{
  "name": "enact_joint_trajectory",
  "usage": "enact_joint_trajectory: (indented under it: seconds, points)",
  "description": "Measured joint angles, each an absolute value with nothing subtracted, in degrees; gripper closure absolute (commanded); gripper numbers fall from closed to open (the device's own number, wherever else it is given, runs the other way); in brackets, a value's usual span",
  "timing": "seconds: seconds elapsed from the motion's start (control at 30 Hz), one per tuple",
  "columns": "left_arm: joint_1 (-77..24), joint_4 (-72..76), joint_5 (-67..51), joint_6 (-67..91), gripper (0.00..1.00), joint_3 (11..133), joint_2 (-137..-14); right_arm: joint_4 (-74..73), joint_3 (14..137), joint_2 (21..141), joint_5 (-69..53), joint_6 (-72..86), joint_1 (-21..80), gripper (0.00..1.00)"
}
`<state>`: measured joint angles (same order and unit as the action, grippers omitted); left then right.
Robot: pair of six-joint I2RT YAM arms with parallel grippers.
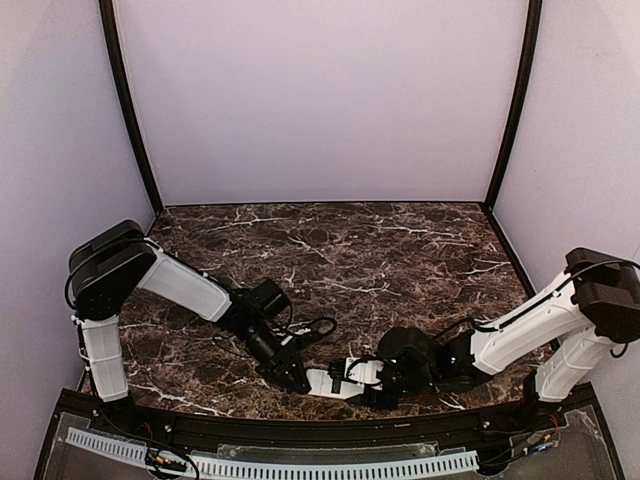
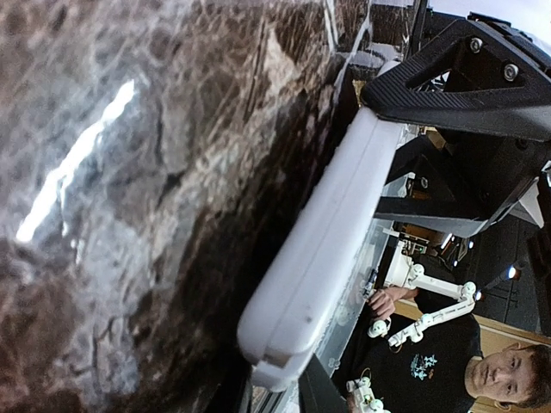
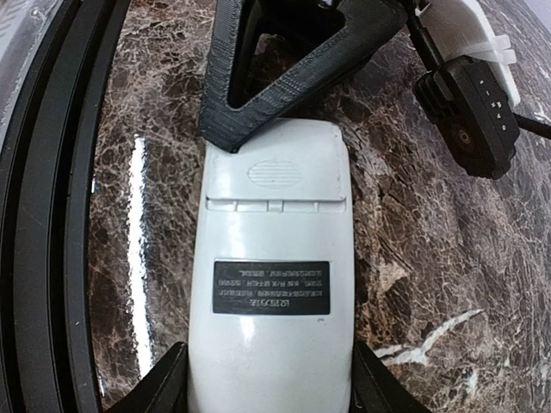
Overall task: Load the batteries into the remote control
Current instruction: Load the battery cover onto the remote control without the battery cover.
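While the remote control (image 3: 271, 284) lies back-up near the tabletop's (image 1: 350, 250) front edge, clamped at one end by the right jaws, the left jaws, slightly open, should probably press the ribbed battery cover (image 3: 277, 172) and slide it off squarely.

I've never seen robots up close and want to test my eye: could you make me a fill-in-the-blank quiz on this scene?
1. The white rectangular plastic remote control lies with its ___ side up, showing a black label.
2. The jaws of the ___ arm clamp its long sides.
3. It rests on a dark brown ___ table top with white veins.
4. Its ridged battery cover is ___, hiding the compartment.
Missing words: back; right; marble; closed.
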<state>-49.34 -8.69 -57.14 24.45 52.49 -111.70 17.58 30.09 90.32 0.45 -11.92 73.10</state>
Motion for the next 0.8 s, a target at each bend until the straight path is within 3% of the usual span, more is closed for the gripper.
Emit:
enact_joint_trajectory:
  seconds: [0.2,0.33,0.57,0.73,0.8]
  points:
    - [-49.63,-9.37,-56.8,25.04,0.78,52.75,-111.59,18.22,29.76,90.32,0.43,-11.49,73.14,1.0]
    - [-49.93,-9.61,-56.1,25.36,0.71,52.82,-111.09,18.28,29.74,90.32,0.43,-11.35,73.14,1.0]
    - [-50.78,-8.75,-54.61,26.57,0.42,52.51,-108.88,18.15,29.78,90.37,0.43,-9.13,73.14,1.0]
    - [-50.59,-7.4,-52.88,27.09,0.04,51.96,-106.0,17.85,29.91,90.41,0.47,-7.49,73.14,1.0]
    - [-50.13,-7.33,-51.77,27.22,0.02,51.96,-104.66,17.61,30.0,90.43,0.47,-6.96,73.14,1.0]
